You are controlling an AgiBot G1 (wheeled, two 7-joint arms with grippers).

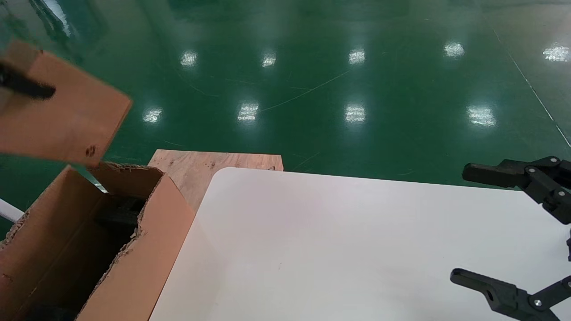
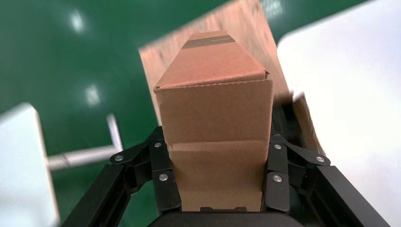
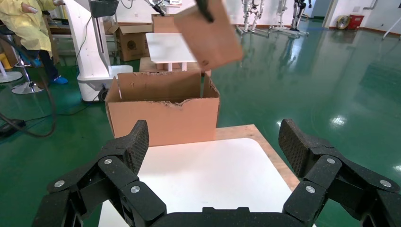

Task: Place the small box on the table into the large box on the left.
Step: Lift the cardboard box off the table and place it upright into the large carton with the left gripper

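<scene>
Left gripper (image 2: 215, 182) clamped on the small box (image 2: 215, 113), fingers (image 2: 163, 177) pressed to both side faces. Box held tilted in the air above the large box (image 1: 147, 249), just beside the table (image 1: 357, 249). Right gripper (image 3: 213, 151) spread wide over the table's right side.

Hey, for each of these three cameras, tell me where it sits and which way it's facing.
Head view: on the robot's head, looking forward and down at the table and large box; the right gripper shows open at the right edge.
Left wrist view: on the left arm, looking along the left gripper, shut on the small box.
Right wrist view: on the right arm, looking across the table toward the large box; its own open gripper fills the foreground.
Shared: head and right wrist views both show the small box held above the large box.
</scene>
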